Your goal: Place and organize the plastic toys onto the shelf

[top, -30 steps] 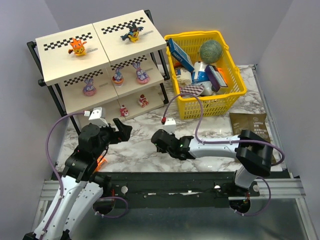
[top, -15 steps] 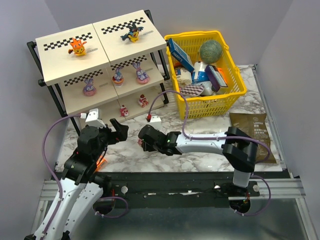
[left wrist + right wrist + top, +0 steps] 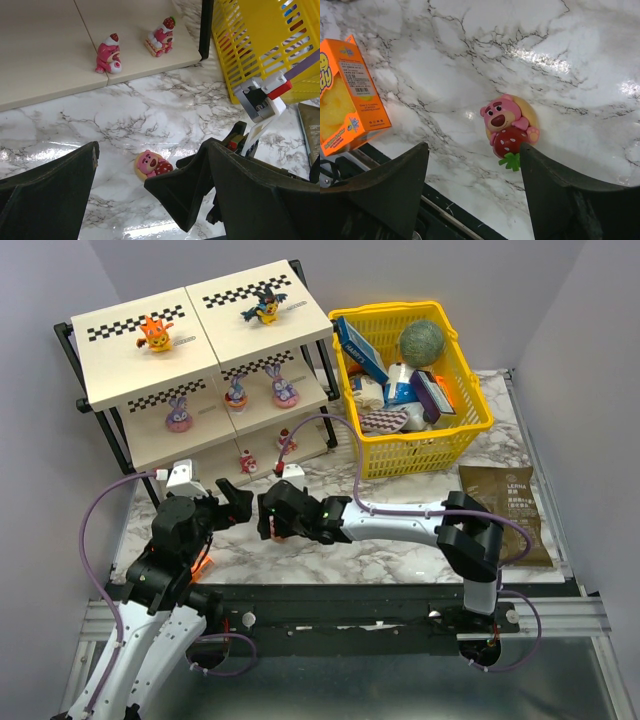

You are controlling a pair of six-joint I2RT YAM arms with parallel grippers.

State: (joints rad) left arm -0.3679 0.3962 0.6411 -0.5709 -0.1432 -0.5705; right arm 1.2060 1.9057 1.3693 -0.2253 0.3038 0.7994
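Marble tabletop (image 3: 400, 550) looks pretty glossy, and the last pink bear toy (image 3: 507, 125) lies on its back on it near the front edge, well short of the shelf (image 3: 120, 370) where the other figurines (image 3: 283, 390) stand. Right tool (image 3: 472, 150) hangs over it with jaws spread wide, gripping nothing, and the bear sits closer to one finger. Left tool (image 3: 120, 167) is fully open and empty, just beside. My worry: an off-centre squeeze skids the bear away, or the two tools bump.

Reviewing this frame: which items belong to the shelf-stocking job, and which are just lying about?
Job: shelf; on it orange figurine, winged figurine, three bunny figurines, two red-pink figurines; pink bear toy, not yet shelved.
Lying about: yellow basket and contents, brown pouch, orange packet.
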